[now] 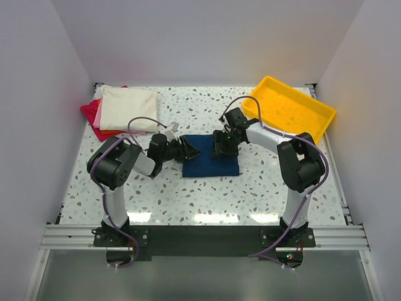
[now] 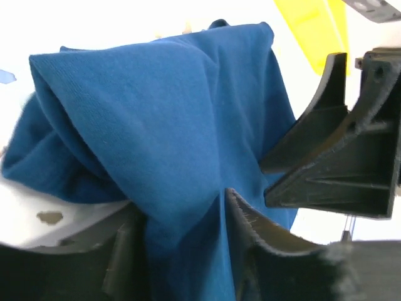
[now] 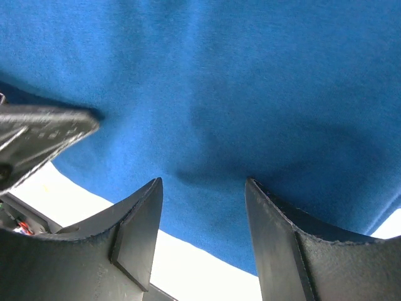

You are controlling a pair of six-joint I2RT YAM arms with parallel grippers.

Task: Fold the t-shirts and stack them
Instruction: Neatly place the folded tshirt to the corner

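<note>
Navy t-shirt (image 1: 210,164) lying folded to a rectangle on speckled white desk (image 1: 188,197) between white walls, left tool (image 1: 188,150) at its left edge, right tool (image 1: 220,147) over its right half; cream, pink and red t-shirts (image 1: 128,106) stacked back left, yellow tray (image 1: 291,108) back right. Left wrist: left tool (image 2: 182,219) closing on a bunched blue fold. Right wrist: right tool (image 3: 203,182) half open over flat blue cloth, nothing gripped.

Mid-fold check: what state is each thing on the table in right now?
Navy blue cloth t-shirt: folded into a rectangle, one edge bunched up.
Left gripper: closing on that bunched edge.
Right gripper: jaws apart, tips on the shirt.
Cream, pink and red cloth t-shirts: folded, stacked, cream on top.
Yellow plastic tray: lying angled, far right.
</note>
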